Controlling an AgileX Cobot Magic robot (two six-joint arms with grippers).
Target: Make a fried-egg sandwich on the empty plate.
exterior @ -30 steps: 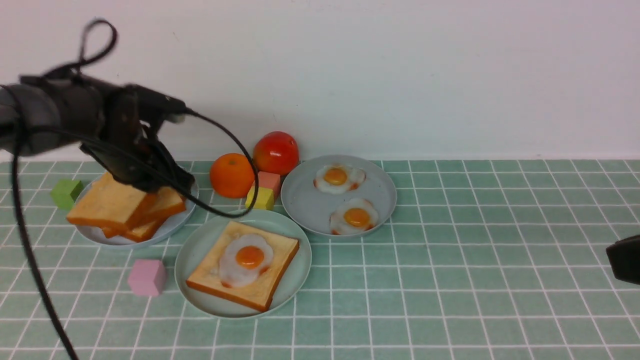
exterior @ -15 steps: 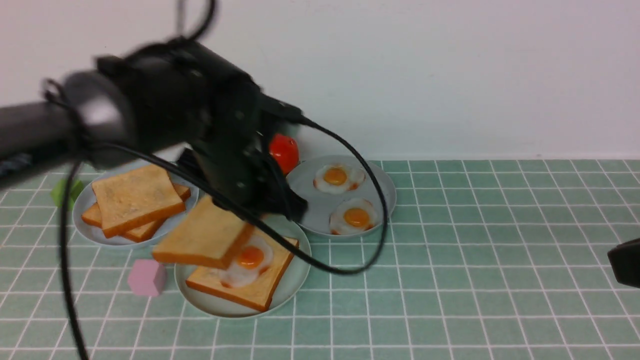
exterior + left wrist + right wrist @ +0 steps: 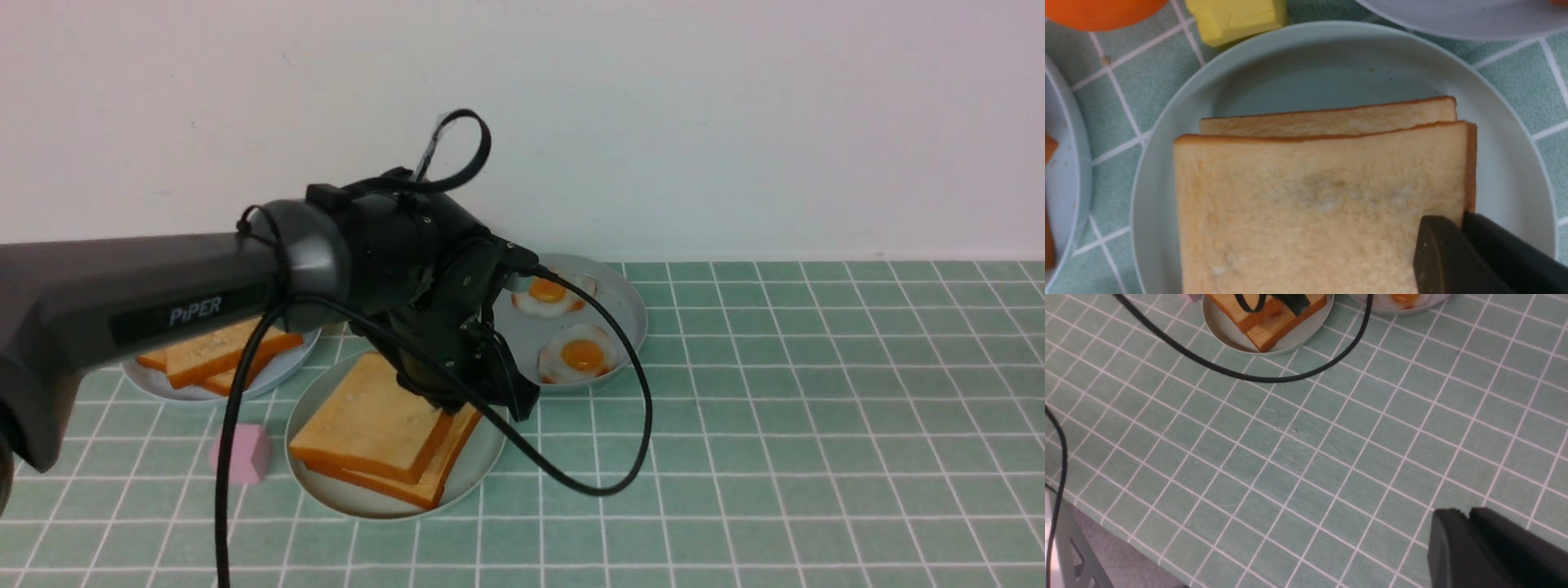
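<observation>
L gripper [image 3: 1462, 222] is clamping top toast slice [image 3: 367, 420] at its far-right corner, slice sitting on bottom slice [image 3: 433, 482] in mint-green plate [image 3: 343, 500]; R gripper [image 3: 1468, 517] is hanging well apart, jaws unclear.

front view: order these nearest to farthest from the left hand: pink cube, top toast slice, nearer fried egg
1. Top square golden toast slice, touching the left hand, on the mint-green plate.
2. Nearer white fried egg, on the grey plate to its right.
3. Pink cube, far left.
</observation>
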